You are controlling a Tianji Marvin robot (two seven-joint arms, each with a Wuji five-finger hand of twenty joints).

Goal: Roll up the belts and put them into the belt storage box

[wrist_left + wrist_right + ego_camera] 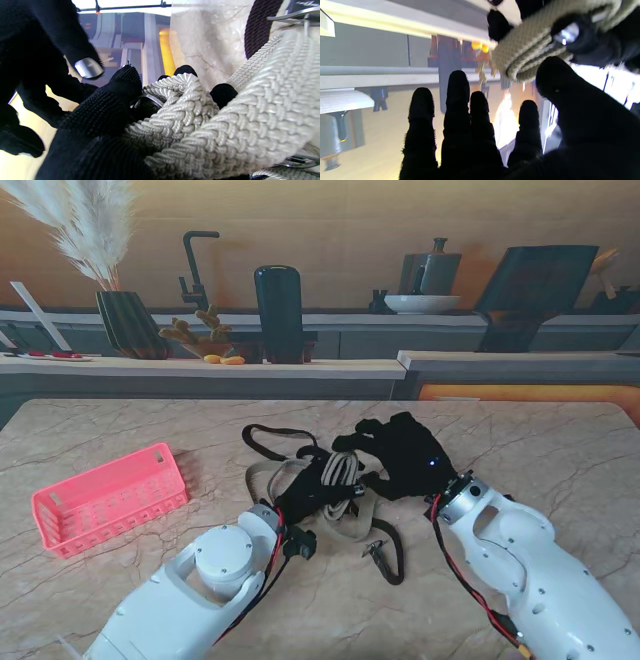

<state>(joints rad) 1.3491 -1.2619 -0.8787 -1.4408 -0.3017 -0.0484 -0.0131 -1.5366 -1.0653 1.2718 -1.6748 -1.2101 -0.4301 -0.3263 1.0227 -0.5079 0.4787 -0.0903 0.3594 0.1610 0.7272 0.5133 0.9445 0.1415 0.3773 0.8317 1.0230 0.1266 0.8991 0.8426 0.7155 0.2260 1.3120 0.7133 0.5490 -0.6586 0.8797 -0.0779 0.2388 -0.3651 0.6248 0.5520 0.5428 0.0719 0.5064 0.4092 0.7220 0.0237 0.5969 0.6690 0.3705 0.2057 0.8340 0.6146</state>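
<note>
item: 1 cream braided belt (340, 471), part-coiled, well right of the pink storage box (110, 498), clamped in left hand (312, 490) to hold the roll; right hand (400, 455) beside it, fingers spread, empty.

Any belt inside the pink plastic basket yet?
No. The pink plastic basket holds nothing, and the beige braided belt sits in the left hand.
</note>
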